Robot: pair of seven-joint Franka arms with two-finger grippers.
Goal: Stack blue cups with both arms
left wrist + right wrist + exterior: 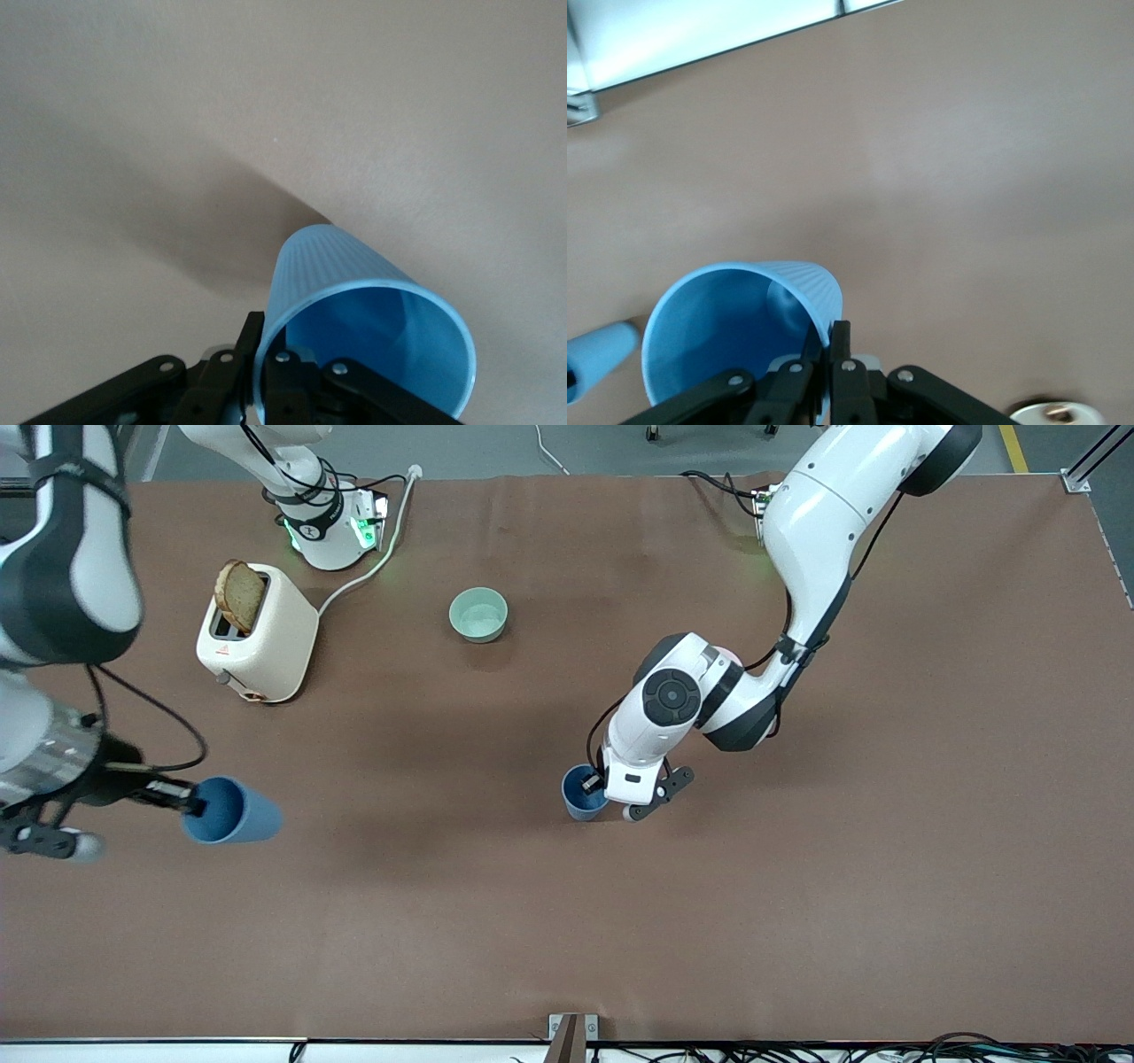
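Note:
My right gripper [197, 808] is shut on the rim of one blue cup [232, 811]. It holds the cup about upright in the air over the right arm's end of the table. The right wrist view shows its fingers pinching the cup's wall [735, 328]. My left gripper [595, 784] is shut on the rim of the second blue cup [582, 792]. That cup is upright near the middle of the table, at or just above the surface. In the left wrist view one finger is inside this cup [372, 319] and one is outside.
A cream toaster [266, 638] with a bread slice [239, 595] stands toward the right arm's end, its cable running to the arm's base. A mint-green bowl [478, 614] sits farther from the front camera than the cup in my left gripper. The brown table [797, 921] lies bare toward the front camera.

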